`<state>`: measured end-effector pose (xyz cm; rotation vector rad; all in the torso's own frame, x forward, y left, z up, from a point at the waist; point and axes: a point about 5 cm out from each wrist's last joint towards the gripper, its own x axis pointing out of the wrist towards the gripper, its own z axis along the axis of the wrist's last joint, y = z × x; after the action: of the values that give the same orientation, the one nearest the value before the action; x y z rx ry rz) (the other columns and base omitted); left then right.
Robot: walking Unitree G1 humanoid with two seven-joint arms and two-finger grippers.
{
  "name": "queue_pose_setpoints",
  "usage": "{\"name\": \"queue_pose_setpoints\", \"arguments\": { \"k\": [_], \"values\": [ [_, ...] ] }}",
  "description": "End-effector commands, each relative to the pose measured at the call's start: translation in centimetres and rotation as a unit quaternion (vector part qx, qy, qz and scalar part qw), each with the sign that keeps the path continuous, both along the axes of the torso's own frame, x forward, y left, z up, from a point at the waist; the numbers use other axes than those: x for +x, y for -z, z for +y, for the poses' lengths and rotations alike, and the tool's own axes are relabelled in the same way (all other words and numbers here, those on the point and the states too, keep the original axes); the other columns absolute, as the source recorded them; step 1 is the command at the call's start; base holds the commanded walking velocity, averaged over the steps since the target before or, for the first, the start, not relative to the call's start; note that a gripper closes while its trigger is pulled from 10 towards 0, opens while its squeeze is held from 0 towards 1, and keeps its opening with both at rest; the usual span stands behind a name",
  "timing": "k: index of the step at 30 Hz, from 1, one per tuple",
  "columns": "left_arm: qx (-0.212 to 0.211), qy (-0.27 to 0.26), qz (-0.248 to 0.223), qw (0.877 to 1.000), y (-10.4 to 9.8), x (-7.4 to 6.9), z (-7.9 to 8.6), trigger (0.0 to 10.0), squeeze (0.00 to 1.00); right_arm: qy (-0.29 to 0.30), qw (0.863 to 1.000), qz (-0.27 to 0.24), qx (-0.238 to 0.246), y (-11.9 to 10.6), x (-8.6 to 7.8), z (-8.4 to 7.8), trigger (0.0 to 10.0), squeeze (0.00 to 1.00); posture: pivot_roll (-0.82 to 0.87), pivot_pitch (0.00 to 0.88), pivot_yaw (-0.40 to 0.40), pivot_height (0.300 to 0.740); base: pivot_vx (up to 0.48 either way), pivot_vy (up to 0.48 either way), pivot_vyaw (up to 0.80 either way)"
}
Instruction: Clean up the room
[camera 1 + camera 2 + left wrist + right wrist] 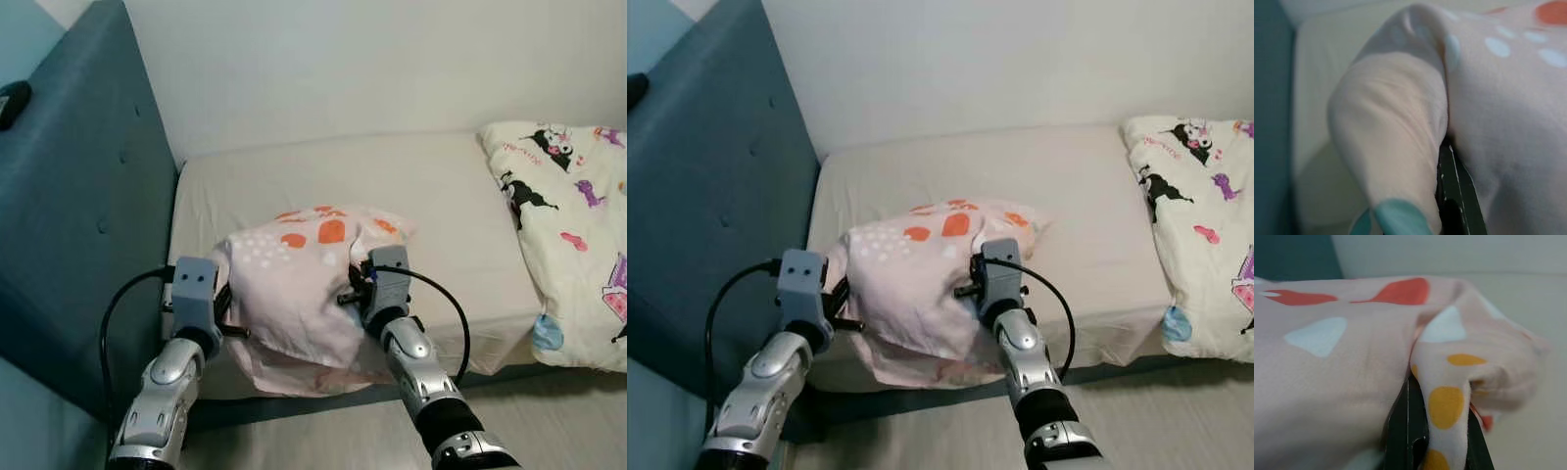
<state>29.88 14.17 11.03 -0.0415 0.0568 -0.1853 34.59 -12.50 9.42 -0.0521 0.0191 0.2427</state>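
We hold the pink pillow (294, 284) between our two grippers at the near edge of the bed (441, 196), its lower part hanging over the mattress edge. The left gripper (227, 311) pinches the pillow's left end and the right gripper (355, 286) its right end, so the long axis runs straight across from one to the other, with the headboard (78, 215) on our left. Placing it there means swinging left, and the left arm is nearer. The wrist views show what the head views hide: each pair of black fingers closed on a fold of fabric. The cartoon blanket (568, 225) lies well apart on the right.
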Motion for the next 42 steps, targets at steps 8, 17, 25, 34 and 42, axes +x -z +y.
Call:
{"name": "queue_pose_setpoints", "arguments": {
  "k": [8, 17, 25, 34, 42],
  "values": [
    [-0.001, 0.018, -0.015, 1.000, -0.77, -0.01, -0.97, 10.0, 0.00, -0.004, 1.000, -0.013, 0.004, -0.43, 0.05, 0.11, 10.0, 0.00, 0.06, 0.131, -0.001, 0.740, 0.000, 0.000, 0.00],
    [0.022, 0.012, 0.001, 1.000, -0.37, 0.16, -0.90, 10.0, 0.00, -0.003, 1.000, -0.013, -0.003, -0.49, 0.15, -0.02, 10.0, 0.00, 0.06, 0.137, 0.000, 0.740, 0.000, 0.000, 0.00],
    [0.028, 0.018, 0.012, 0.999, -0.16, 0.21, -0.69, 10.0, 0.00, -0.001, 1.000, -0.010, -0.001, -0.37, 0.11, -0.09, 10.0, 0.00, 0.06, 0.138, 0.001, 0.740, 0.000, 0.000, 0.00],
    [0.016, 0.013, -0.005, 1.000, -0.45, 0.21, -0.79, 10.0, 0.00, -0.001, 1.000, -0.010, -0.002, -0.40, 0.15, -0.14, 10.0, 0.00, 0.06, 0.137, -0.004, 0.740, 0.000, 0.325, 0.00],
    [0.004, -0.004, -0.007, 1.000, -0.46, 0.20, -0.57, 10.0, 0.00, -0.007, 1.000, -0.015, -0.008, -0.72, 0.37, 0.00, 10.0, 0.00, 0.06, 0.136, -0.008, 0.740, 0.000, 0.000, 0.00]
  ]
}}
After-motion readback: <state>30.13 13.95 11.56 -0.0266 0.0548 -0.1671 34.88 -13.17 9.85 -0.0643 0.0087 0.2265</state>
